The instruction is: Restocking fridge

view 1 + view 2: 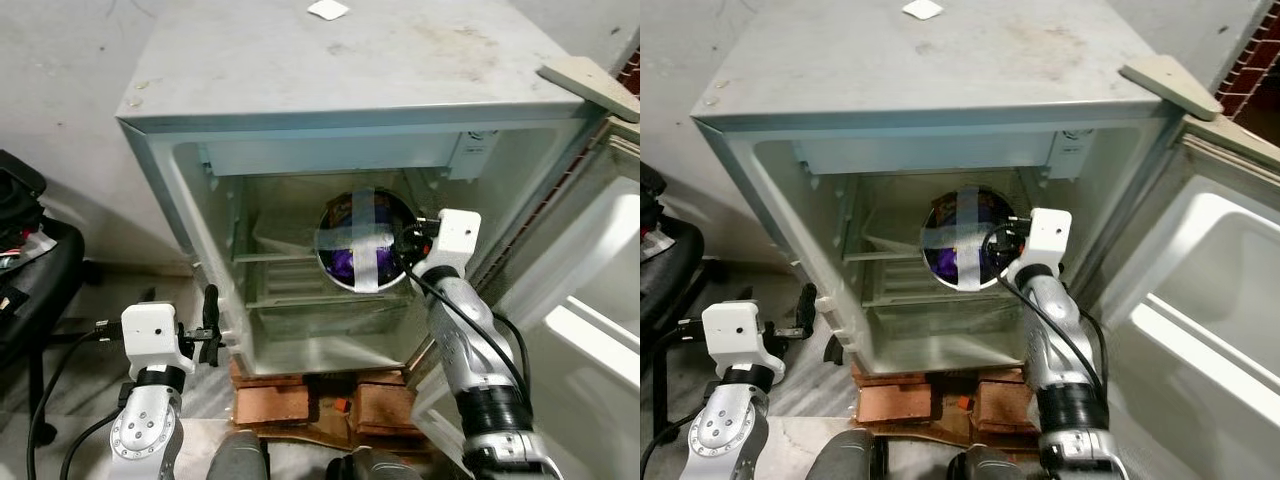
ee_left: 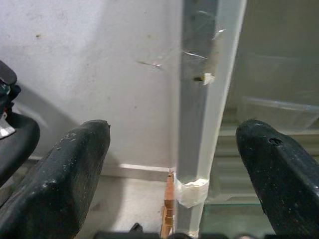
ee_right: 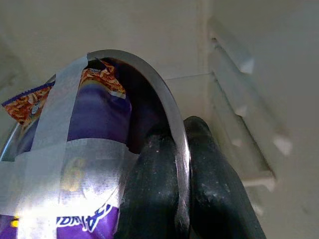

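Reaching into the open fridge [image 1: 300, 90] in the left eye view, the right pincer [image 1: 408, 243] is holding a round metal bowl [image 1: 362, 240] by its rim, just above the wire shelf [image 1: 280, 275]. The bowl is standing tilted on edge, its mouth facing the camera, crossed with strips of grey tape [image 1: 368, 252] over a purple packet [image 1: 345, 262] inside. The left pincer [image 1: 210, 322] is hanging outside the fridge, near its lower left front edge. The door [image 1: 590, 290] is standing open on the right, and the fridge is resting on bricks [image 1: 275, 403].

Showing the same scene, the right eye view has the bowl [image 1: 965, 238] inside the fridge's upper half, with the right pincer [image 1: 1008, 243] at its right rim. A white scrap [image 1: 923, 9] is lying on the fridge top.

Looking along the left pincer [image 2: 172, 164] in the left wrist view, its fingers [image 2: 60, 179] are standing wide apart, with the fridge's front edge between them and not touching it.

Closing on the bowl's rim [image 3: 169, 134] in the right wrist view, the right pincer's fingers [image 3: 219, 189] are clamped together, one inside and one outside. The tape [image 3: 55, 149] and purple packet [image 3: 94, 124] are covering the bowl's mouth, with the fridge's ribbed side wall [image 3: 239, 99] just beside.
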You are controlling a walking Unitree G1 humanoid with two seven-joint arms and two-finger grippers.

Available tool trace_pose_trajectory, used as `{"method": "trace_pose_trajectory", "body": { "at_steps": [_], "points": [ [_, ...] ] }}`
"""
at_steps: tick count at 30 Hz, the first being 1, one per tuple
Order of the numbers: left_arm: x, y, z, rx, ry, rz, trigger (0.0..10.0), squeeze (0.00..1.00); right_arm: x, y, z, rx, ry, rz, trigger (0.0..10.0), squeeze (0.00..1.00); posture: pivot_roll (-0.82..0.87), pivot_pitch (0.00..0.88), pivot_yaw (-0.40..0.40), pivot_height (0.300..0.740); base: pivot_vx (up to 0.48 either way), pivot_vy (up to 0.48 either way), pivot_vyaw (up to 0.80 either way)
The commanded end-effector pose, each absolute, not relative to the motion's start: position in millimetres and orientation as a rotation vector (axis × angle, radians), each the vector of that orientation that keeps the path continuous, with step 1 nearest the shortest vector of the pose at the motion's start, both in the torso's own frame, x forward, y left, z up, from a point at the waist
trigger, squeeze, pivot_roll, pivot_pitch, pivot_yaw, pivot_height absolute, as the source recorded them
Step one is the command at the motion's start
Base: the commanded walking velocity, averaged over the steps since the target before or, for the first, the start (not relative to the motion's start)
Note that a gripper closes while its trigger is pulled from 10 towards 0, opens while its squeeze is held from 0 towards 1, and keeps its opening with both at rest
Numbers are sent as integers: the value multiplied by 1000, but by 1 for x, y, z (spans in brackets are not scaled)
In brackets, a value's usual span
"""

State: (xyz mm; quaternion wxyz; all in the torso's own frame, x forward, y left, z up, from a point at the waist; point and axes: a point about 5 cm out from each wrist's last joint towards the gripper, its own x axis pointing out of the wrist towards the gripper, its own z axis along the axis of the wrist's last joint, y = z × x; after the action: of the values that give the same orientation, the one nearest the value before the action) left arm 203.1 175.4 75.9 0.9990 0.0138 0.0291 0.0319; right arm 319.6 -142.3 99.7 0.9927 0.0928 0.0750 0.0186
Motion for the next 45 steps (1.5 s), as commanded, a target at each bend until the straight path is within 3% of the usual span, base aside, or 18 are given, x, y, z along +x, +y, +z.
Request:
{"method": "trace_pose_trajectory", "body": {
  "at_steps": [1,10,23,42,45],
  "points": [
    [201,175,80,27,53,64,10000,0,323,-147,96,199,170,-18,10000,0,171,144,-35,740,0,0,0],
    [179,177,82,39,88,83,10000,0,354,-152,102,262,163,-165,10000,0,230,204,-43,740,0,0,0],
    [174,175,84,34,117,82,10000,0,354,-175,91,328,203,-372,10000,0,235,227,-38,740,0,0,0],
    [164,173,93,5,121,144,10000,0,374,-128,94,746,347,-379,10000,0,307,297,-81,740,0,0,0],
    [164,171,93,-5,126,163,10000,0,380,-112,105,893,343,-342,10000,0,319,304,-87,740,0,0,0]
  ]
}}
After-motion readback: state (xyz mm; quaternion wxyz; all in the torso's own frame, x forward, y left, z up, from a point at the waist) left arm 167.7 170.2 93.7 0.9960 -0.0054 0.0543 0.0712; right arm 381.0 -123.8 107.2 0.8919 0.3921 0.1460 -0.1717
